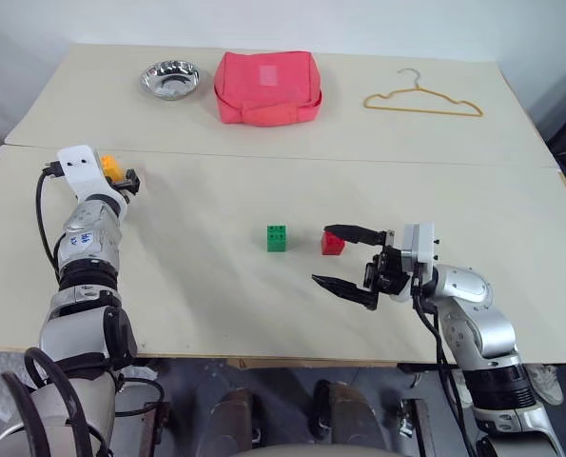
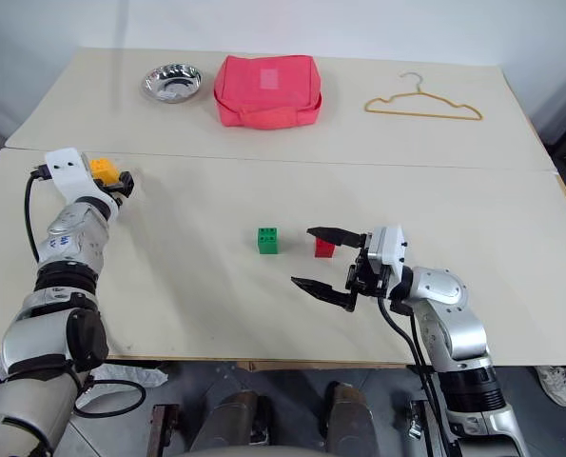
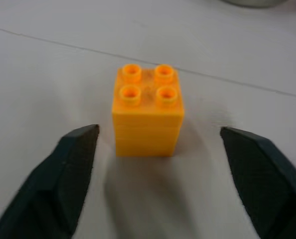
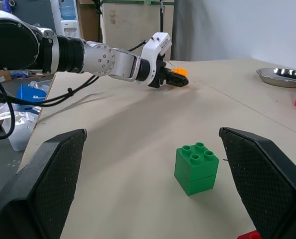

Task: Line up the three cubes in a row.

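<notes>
Taking the green cube (image 1: 277,238) as landmark, mid-table on the near board. Far to its left & a bit further back, the left gripper (image 3: 157,149) reaches out level w/ its jaws apart on either side of the orange-yellow cube (image 3: 148,112); in the left wrist view there's a gap btwn each finger and the cube, so not gripping, cube sits upright on the table (image 1: 216,305), studs up. Green cube itself stands upright, studs up, nothing touching it. Just right of it, w/ a small gap, the red cube (image 1: 332,244) sits on the table. Right of that, the right gripper (image 1: 344,257) points left toward the green cube, jaws wide open & empty, one finger by the red cube's far side, the other nearer the table's front edge. Well behind the green cube on the far board: metal bowl (image 1: 169,79) back-left, red-pink bag (image 1: 266,88) straight back, yellow hanger (image 1: 421,100) back-right.
</notes>
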Robot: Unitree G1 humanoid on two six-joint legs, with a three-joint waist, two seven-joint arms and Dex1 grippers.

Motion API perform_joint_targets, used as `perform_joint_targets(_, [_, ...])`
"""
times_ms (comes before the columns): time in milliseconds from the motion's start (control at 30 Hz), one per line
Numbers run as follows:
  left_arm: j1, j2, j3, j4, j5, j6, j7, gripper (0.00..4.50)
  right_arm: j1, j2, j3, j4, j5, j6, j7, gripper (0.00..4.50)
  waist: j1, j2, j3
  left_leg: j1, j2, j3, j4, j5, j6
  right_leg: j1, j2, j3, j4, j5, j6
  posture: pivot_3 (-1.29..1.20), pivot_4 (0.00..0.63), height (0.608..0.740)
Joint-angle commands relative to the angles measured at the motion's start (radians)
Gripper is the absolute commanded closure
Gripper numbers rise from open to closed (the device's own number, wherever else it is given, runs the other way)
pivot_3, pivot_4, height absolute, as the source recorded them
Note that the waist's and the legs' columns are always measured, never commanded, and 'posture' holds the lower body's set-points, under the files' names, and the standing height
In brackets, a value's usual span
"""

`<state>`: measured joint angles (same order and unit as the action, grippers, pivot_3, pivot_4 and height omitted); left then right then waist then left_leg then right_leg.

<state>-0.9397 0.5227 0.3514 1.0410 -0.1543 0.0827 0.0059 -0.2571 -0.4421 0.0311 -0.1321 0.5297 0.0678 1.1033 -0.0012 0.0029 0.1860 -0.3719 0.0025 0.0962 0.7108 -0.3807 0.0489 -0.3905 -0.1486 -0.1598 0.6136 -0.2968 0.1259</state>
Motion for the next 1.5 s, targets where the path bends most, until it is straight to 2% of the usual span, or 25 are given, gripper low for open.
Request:
perform_joint_targets(33, [-0.032,0.025,0.002,0.024,0.005,-0.058,0.007,1.87,0.012,-0.009,-0.019,-0.043,0.009,-0.004,-0.007,0.0,0.001,0.0,0.0,0.0,0.0,0.0,0.0,0.0,0.0,0.0,0.0,0.0,0.001,0.0,0.0,0.0,0.15,0.74])
perform_joint_targets(167, [-0.02,0.032,0.011,0.047,-0.005,-0.096,-0.007,3.05,0.018,-0.009,-0.019,-0.046,0.01,-0.002,-0.015,0.0,0.001,0.0,0.0,0.0,0.0,-0.001,0.001,0.0,0.0,0.0,-0.001,0.0,0.003,0.0,0.0,0.0,0.15,0.74])
perform_joint_targets(300, [0.023,0.039,0.034,0.013,-0.043,-0.146,-0.097,3.05,0.02,-0.01,-0.018,-0.047,0.01,-0.001,-0.017,0.0,-0.001,0.0,0.0,0.0,0.0,-0.001,0.002,0.0,0.0,-0.001,-0.001,0.0,0.004,0.0,0.0,0.0,0.15,0.74])
perform_joint_targets(400, [0.06,0.046,0.054,-0.038,-0.092,-0.202,-0.25,3.05,0.019,-0.013,-0.021,-0.048,0.011,0.0,-0.019,0.0,-0.002,0.0,0.0,0.0,0.0,-0.001,0.002,0.0,0.0,-0.001,-0.001,0.0,0.005,0.0,0.0,0.0,0.15,0.74])
perform_joint_targets(433, [0.089,0.053,0.053,-0.079,-0.118,-0.23,-0.363,3.05,0.018,-0.017,-0.024,-0.048,0.012,0.001,-0.02,0.0,-0.003,0.0,0.0,0.0,0.0,-0.001,0.002,0.0,0.0,-0.001,-0.001,0.0,0.005,0.0,0.0,0.0,0.15,0.74])
perform_joint_targets(500, [0.214,0.095,0.024,-0.256,-0.221,-0.264,-0.767,3.05,0.022,-0.034,-0.041,-0.051,0.017,0.003,-0.017,0.0,-0.008,0.0,0.0,0.0,0.0,0.0,0.002,0.0,0.0,-0.001,-0.001,0.0,0.005,0.0,0.0,0.0,0.15,0.74])
perform_joint_targets(567, [0.342,0.175,-0.029,-0.438,-0.321,-0.154,-1.128,3.05,0.03,-0.059,-0.06,-0.05,0.022,0.006,-0.008,0.0,-0.014,0.0,0.0,0.0,0.003,0.001,0.001,0.0,0.0,-0.003,-0.001,0.0,0.005,0.0,0.0,0.0,0.15,0.74])
perform_joint_targets(633, [0.388,0.221,-0.05,-0.513,-0.353,-0.111,-1.252,3.05,0.036,-0.074,-0.068,-0.048,0.025,0.007,-0.002,0.0,-0.022,0.0,0.0,0.0,0.005,0.001,0.001,-0.001,-0.001,-0.003,0.0,0.0,0.005,0.0,0.0,0.0,0.15,0.74])
perform_joint_targets(800, [0.392,0.25,-0.129,-0.539,-0.316,-0.121,-1.417,3.05,0.038,-0.084,-0.076,-0.042,0.023,0.005,0.003,0.0,0.0,0.001,0.0,0.001,0.006,0.003,0.005,0.0,-0.001,0.0,0.0,0.002,0.004,-0.001,0.0,0.0,0.15,0.74])
perform_joint_targets(933, [0.315,0.204,-0.231,-0.419,-0.227,-0.261,-1.534,3.05,0.044,-0.085,-0.075,-0.054,0.023,0.008,-0.001,0.0,0.003,0.001,0.0,0.001,0.006,0.004,0.006,0.0,0.0,0.0,0.0,0.003,0.005,-0.001,0.0,0.0,0.15,0.74])
perform_joint_targets(1067, [0.18,0.151,-0.285,-0.22,-0.152,-0.359,-1.553,3.05,0.06,-0.097,-0.089,-0.074,0.03,0.017,-0.003,0.0,0.001,0.0,0.0,0.0,0.005,0.005,0.006,0.0,0.0,-0.001,0.0,0.002,0.005,-0.001,0.0,0.0,0.15,0.74])
perform_joint_targets(1200, [0.103,0.137,-0.309,-0.062,-0.105,-0.438,-1.578,3.05,0.079,-0.114,-0.106,-0.089,0.035,0.023,-0.003,0.0,-0.005,0.0,0.0,0.0,0.001,0.006,0.004,0.0,0.0,-0.002,0.0,0.002,0.005,-0.001,0.0,0.0,0.15,0.74])
perform_joint_targets(1367, [0.038,0.151,-0.366,0.036,-0.068,-0.454,-1.62,3.05,0.115,-0.149,-0.141,-0.107,0.045,0.032,0.005,0.0,-0.002,0.0,0.0,0.0,0.002,0.007,0.004,0.0,0.0,-0.003,0.0,0.001,0.005,-0.001,0.0,0.0,0.15,0.74])
perform_joint_targets(1500, [0.016,0.158,-0.366,0.072,-0.065,-0.445,-1.62,3.05,0.124,-0.159,-0.151,-0.104,0.049,0.031,0.009,0.0,0.0,0.0,0.001,0.0,0.004,0.006,0.005,0.001,0.001,-0.002,-0.001,0.002,0.005,-0.001,0.0,0.0,0.15,0.74])
